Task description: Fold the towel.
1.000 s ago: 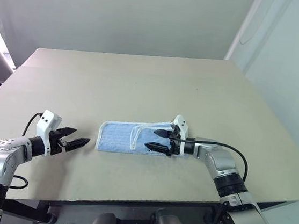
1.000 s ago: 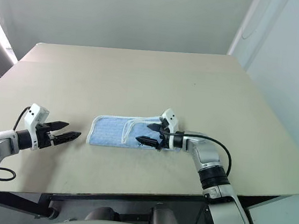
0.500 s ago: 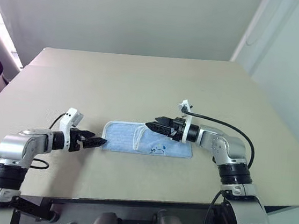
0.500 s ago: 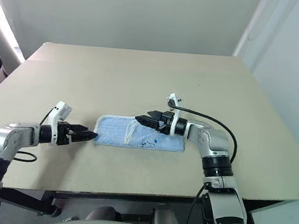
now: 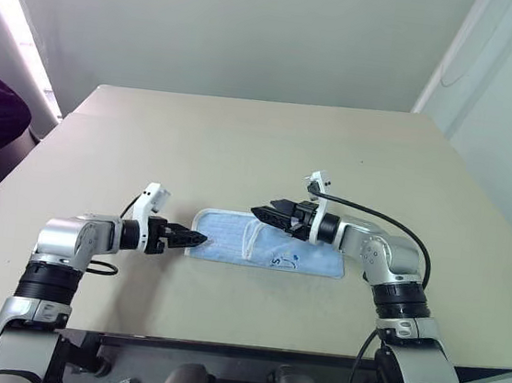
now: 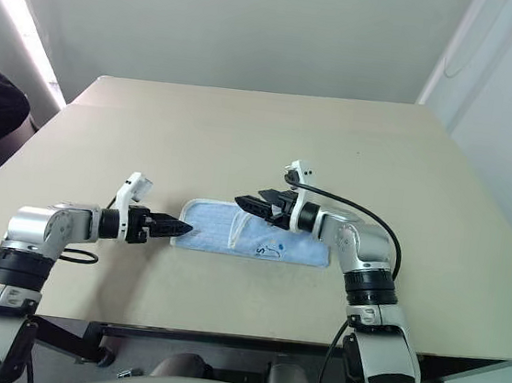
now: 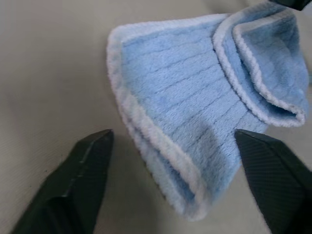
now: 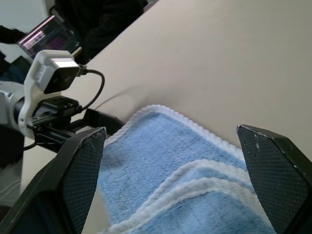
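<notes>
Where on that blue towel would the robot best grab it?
Probably the towel's left end, approached low from the left: its layered white-edged rim lies free, facing the left gripper, whose fingers are spread either side of it.

Counts, as seen from the head views:
- One towel (image 5: pixel 268 247), light blue with white edging, is counted.
- One table (image 5: pixel 270 147) is counted.
- Two grippers are counted: left gripper (image 5: pixel 188 236) and right gripper (image 5: pixel 270 210), two black fingers on each.
- One laptop (image 8: pixel 48 36) is seen past the table edge in the right wrist view.
</notes>
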Available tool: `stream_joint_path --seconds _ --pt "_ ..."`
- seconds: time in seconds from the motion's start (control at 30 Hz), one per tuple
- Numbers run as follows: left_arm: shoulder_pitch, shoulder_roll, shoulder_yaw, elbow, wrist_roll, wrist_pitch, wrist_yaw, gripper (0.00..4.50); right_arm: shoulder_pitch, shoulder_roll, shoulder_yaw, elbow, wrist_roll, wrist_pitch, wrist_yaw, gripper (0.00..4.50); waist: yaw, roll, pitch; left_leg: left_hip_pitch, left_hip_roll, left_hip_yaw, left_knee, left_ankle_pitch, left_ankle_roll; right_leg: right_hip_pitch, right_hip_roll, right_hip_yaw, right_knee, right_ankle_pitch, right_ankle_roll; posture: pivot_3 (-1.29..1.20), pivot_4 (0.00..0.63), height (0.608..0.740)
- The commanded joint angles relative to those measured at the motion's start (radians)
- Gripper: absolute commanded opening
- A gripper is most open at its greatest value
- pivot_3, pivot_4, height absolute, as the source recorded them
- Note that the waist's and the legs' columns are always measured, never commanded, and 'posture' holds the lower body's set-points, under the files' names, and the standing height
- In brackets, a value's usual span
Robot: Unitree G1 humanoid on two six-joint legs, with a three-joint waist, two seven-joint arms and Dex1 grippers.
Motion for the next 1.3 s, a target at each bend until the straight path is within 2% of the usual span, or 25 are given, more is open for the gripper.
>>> stream_joint_path --seconds 0.03,0.27,0.3,0.53,0.6,0.9,1.1,1.2,1.3 --pt "0.016 -0.037 -0.102 -0.018 -0.039 0.062 -0.066 2.62 -0.022 0.001 -0.028 -0.011 0.008 -0.019 -0.009 4.50 -0.002 0.000 0.000 -0.001 0.000 0.000 0.000 -0.001 0.001 -0.001 -0.001 0.000 0.000 0.000 0.001 0.00 0.000 0.740" --pt "0.007 -0.034 -0.079 -0.013 -0.047 0.051 -0.073 0.17 -0.028 -0.004 -0.040 0.007 0.006 -0.030 -0.026 4.50 -0.006 -0.001 0.000 -0.016 -0.005 -0.001 -0.001 -0.002 0.002 -0.018 -0.009 0.000 0.002 0.002 0.005 0.00 0.000 0.740" --pt "0.007 -0.032 -0.070 -0.012 -0.048 0.047 -0.071 0.08 -0.028 -0.006 -0.041 0.010 0.004 -0.032 -0.028 4.50 -0.007 -0.001 0.000 -0.016 -0.005 -0.001 -0.001 -0.002 0.002 -0.018 -0.009 -0.001 0.002 0.002 0.004 0.00 0.000 0.740" --pt "0.022 0.023 -0.028 -0.033 -0.037 0.022 -0.045 0.08 -0.020 -0.021 -0.058 0.000 0.009 -0.044 -0.016 4.50 -0.014 -0.001 0.000 -0.016 -0.005 -0.002 -0.001 -0.002 0.002 -0.018 -0.009 -0.001 0.003 0.001 0.004 0.00 0.000 0.740" --pt "0.031 0.063 0.035 -0.037 -0.062 0.033 -0.038 0.08 -0.007 -0.028 -0.068 -0.031 0.029 -0.044 0.006 4.50 -0.025 -0.001 0.000 -0.016 -0.005 -0.002 -0.001 -0.002 0.002 -0.018 -0.009 -0.001 0.004 0.001 0.004 0.00 0.000 0.740" --pt "0.165 0.322 0.260 -0.069 -0.134 0.057 -0.073 0.08 0.018 -0.056 -0.100 -0.051 0.057 -0.036 0.023 4.50 -0.057 -0.002 0.000 -0.016 -0.004 -0.003 -0.001 -0.002 0.002 -0.019 -0.009 -0.002 0.006 0.002 0.004 0.00 0.000 0.740" --pt "0.294 0.476 0.317 -0.181 -0.179 0.065 -0.162 0.08 0.013 -0.065 -0.083 -0.013 0.033 -0.046 0.025 4.50 -0.060 -0.002 0.001 -0.017 -0.004 -0.003 -0.002 -0.002 0.002 -0.019 -0.010 -0.002 0.005 0.001 0.003 0.00 0.000 0.740" --pt "0.308 0.496 0.305 -0.283 -0.223 0.089 -0.176 0.08 -0.001 -0.059 -0.065 0.019 0.015 -0.052 0.024 4.50 -0.056 -0.002 0.001 -0.017 -0.004 -0.003 -0.002 -0.002 0.002 -0.019 -0.011 -0.002 0.005 0.000 0.001 0.00 0.000 0.740" --pt "0.251 0.477 0.276 -0.350 -0.274 0.144 -0.158 0.08 -0.007 -0.055 -0.056 0.030 0.007 -0.053 0.022 4.50 -0.053 -0.002 0.001 -0.017 -0.004 -0.003 -0.002 -0.002 0.001 -0.019 -0.012 -0.002 0.005 0.000 0.001 0.00 0.000 0.740"
